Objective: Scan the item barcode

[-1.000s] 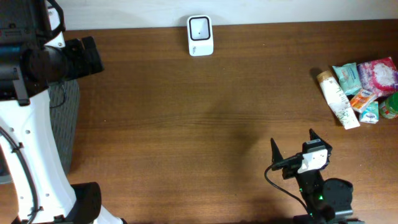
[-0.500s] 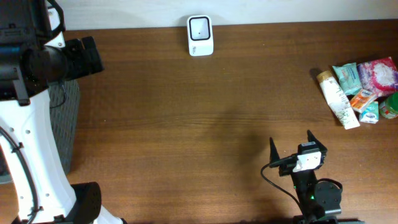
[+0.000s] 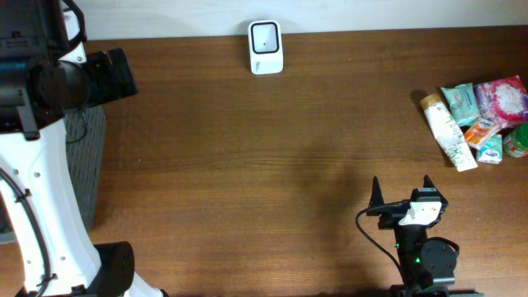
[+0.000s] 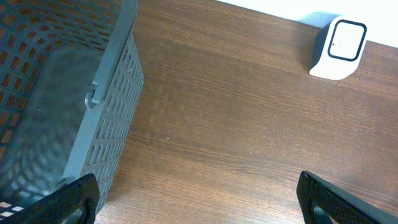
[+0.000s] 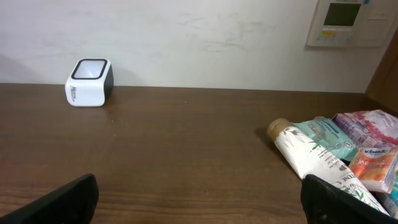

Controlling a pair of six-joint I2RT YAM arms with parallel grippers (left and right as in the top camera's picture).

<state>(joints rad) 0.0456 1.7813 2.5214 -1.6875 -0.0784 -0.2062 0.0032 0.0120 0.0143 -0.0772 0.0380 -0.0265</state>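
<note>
The right gripper (image 3: 401,188) has slid slightly rightward, jaws spread, empty. The pile of items (image 3: 472,106) lies far right of the scanner (image 3: 266,47), untouched. The left gripper (image 4: 198,202), also spread, hangs beside the basket (image 4: 106,124) left of the scanner.

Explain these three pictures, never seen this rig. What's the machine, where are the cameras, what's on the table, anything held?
Two robot arms work at a wooden table. One picture looks straight down from above. The other two come from a camera on each wrist, so the dark tips in their bottom corners are that arm's own fingers. The right end effector sits near the front edge. The left end effector hangs near a grey basket at the table's left end. Both are open and hold nothing. A white barcode scanner stands at the back edge. On the right lie a tube and several small packets.
</note>
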